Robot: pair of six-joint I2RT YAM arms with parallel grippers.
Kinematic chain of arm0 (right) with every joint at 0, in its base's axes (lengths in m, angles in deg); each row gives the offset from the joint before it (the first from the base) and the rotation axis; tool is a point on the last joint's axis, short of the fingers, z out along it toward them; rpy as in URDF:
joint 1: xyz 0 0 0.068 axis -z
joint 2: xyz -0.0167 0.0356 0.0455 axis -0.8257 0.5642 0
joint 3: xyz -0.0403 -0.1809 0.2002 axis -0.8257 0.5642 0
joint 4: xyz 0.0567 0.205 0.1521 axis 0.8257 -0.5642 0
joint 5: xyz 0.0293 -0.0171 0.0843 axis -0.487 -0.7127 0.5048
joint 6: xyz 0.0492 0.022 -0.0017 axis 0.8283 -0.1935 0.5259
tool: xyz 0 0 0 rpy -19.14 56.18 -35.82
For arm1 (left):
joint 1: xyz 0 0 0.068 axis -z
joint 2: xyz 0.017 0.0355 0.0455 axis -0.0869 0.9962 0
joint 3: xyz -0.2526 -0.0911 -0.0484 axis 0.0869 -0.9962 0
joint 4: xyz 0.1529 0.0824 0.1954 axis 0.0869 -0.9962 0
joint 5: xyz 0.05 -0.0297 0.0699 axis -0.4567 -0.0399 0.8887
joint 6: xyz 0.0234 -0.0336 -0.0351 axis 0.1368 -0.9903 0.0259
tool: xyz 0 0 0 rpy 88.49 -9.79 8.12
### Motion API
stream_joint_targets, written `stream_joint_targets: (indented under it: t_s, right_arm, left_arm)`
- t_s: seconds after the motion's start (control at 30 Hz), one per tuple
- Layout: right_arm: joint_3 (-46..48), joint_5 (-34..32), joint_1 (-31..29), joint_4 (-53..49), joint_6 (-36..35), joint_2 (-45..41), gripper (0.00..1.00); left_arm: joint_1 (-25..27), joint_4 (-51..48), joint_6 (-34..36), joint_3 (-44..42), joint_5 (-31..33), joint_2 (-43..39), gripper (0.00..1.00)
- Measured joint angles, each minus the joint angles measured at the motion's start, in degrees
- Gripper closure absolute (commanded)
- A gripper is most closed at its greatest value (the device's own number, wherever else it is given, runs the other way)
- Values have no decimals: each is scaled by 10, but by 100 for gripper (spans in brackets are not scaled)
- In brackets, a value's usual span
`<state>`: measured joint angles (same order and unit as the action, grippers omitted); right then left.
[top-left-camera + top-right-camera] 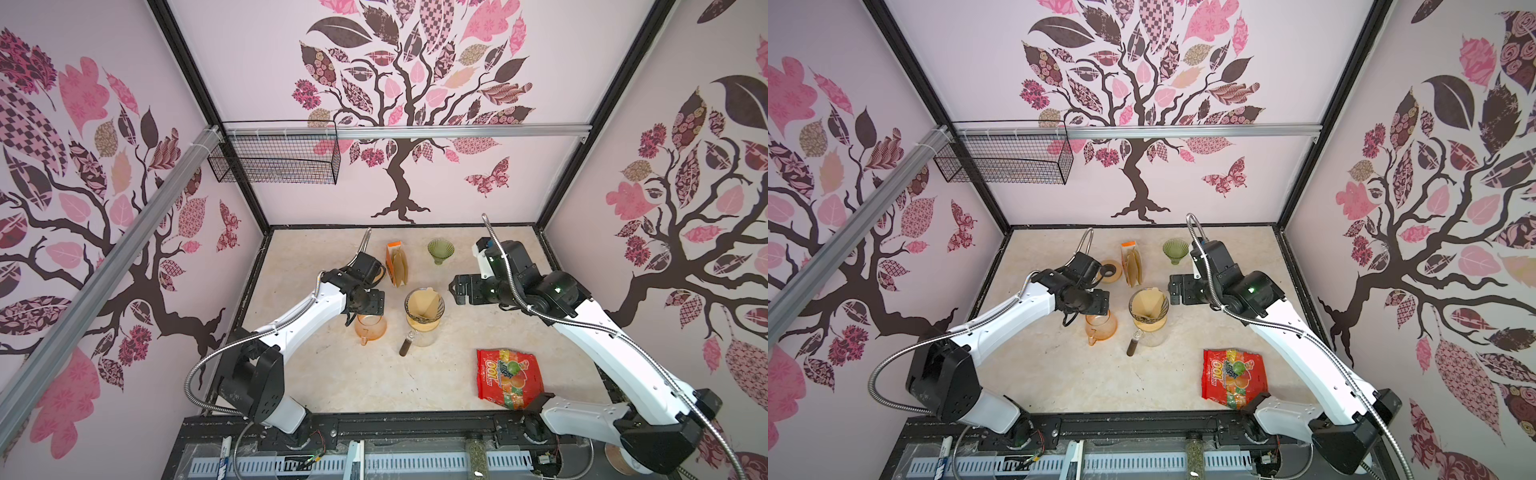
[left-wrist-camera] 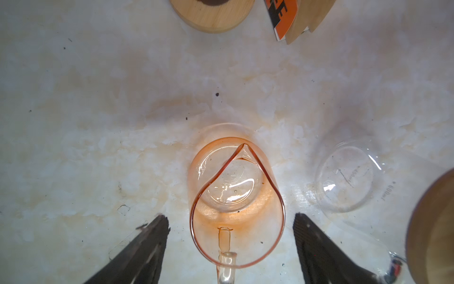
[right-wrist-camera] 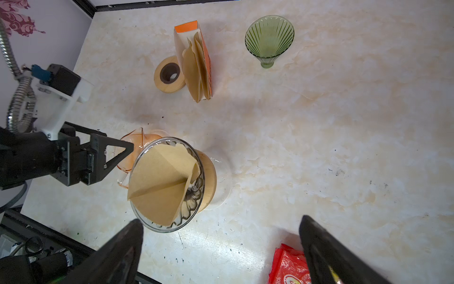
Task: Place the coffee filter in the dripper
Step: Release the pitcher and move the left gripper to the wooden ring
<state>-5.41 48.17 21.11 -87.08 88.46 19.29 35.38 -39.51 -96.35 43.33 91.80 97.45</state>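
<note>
**Filter seated in dripper**

The coffee filter (image 3: 159,179) is found opened out inside the glass dripper (image 3: 192,196), which is carried on a clear carafe (image 1: 426,338) mid-counter (image 3: 319,147). The right end effector (image 3: 221,220) is held nearby, spread and empty. The left end effector (image 2: 231,217) is spread, empty, over the orange pitcher (image 2: 235,186).

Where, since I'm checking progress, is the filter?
In a top view the filter sits inside the dripper at mid-table, just right of the orange jug.
</note>
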Motion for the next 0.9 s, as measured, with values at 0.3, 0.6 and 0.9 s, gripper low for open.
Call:
stream_joint_targets:
  t_s: [0.3, 0.6, 0.9]
  right_arm:
    - [0, 6, 0, 5, -1, -25, 0]
    - [0, 14, 0, 8, -2, -51, 0]
    - [0, 17, 0, 7, -2, -68, 0]
  left_arm:
    - [-146, 65, -57, 4, -133, -43, 18]
    - [-234, 214, -157, 5, -282, 72, 29]
    - [-262, 327, -221, 12, -362, 240, 36]
